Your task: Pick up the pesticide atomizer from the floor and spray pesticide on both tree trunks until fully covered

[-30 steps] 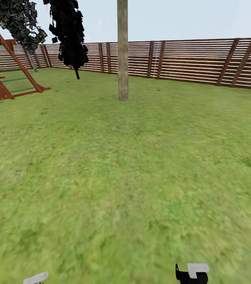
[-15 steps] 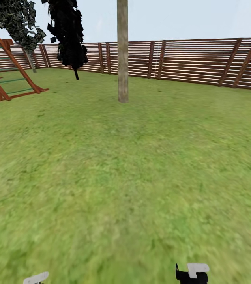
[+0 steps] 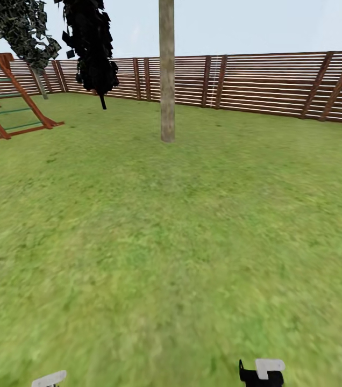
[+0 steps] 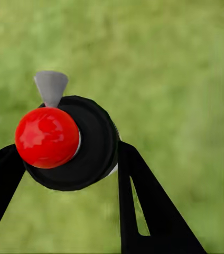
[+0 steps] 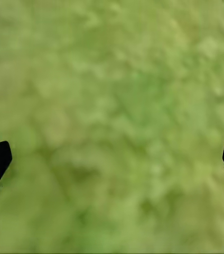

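Note:
The pesticide atomizer [image 4: 64, 143], a black round body with a glossy red ball top and a grey cone nozzle, sits between the two black fingers of my left gripper [image 4: 67, 149], which is shut on it over grass. My right gripper [image 5: 114, 156] is open, its black fingertips far apart with only lawn between them. Far ahead in the head view a thick pale tree trunk [image 3: 166, 75] rises straight from the lawn. A second tree [image 3: 25, 27] with jagged dark-green foliage stands at the far left by the fence. No white specks of pesticide show.
A brown slatted fence [image 3: 268, 83] closes the back of the lawn. A black-foliaged tree [image 3: 93, 48] with a thin stem stands left of the trunk. A red-brown wooden play frame [image 3: 4, 102] is at the left edge. Small parts of both arms [image 3: 262, 372] show at the bottom edge.
The whole head view has crept forward: the trunk's base sits lower in the picture and the play frame has slid left. Neither arm has moved in the picture.

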Robot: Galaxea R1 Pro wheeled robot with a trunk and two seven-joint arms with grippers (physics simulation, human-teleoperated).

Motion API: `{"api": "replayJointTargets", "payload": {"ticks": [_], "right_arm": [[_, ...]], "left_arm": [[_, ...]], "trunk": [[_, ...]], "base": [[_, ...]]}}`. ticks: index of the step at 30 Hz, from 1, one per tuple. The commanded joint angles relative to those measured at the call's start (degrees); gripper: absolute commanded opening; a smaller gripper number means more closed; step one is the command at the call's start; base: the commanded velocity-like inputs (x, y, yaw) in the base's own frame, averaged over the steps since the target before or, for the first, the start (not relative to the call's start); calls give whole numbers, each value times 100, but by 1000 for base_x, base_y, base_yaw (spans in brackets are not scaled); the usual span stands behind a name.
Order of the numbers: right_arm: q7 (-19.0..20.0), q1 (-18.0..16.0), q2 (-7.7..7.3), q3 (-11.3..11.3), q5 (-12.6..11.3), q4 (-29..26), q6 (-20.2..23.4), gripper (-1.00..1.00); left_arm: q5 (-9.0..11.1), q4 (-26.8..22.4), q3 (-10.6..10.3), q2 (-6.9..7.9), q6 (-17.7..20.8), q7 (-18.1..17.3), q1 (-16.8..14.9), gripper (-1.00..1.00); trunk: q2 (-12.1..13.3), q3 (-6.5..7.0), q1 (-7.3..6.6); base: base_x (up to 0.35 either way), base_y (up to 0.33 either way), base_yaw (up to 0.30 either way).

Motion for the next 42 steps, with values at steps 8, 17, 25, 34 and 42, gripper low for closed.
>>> {"api": "replayJointTargets", "payload": {"ticks": [8,17,25,34,42], "right_arm": [[0,0,0,-1,0,0,4,100],[0,0,0,-1,0,0,2,100],[0,0,0,0,0,0,2,100],[0,0,0,-1,0,0,2,100],[0,0,0,1,0,0,4,100]], "left_arm": [[0,0,1,-2,8,0,0,-100],[0,0,1,0,0,0,0,-100],[0,0,1,0,0,0,0,-100],[0,0,1,0,0,0,0,-100],[0,0,1,0,2,0,0,-100]], "trunk": [[0,0,0],[0,0,0],[0,0,0],[0,0,0],[0,0,0]], "base": [[336,0,0],[336,0,0],[336,0,0],[336,0,0],[336,0,0]]}}
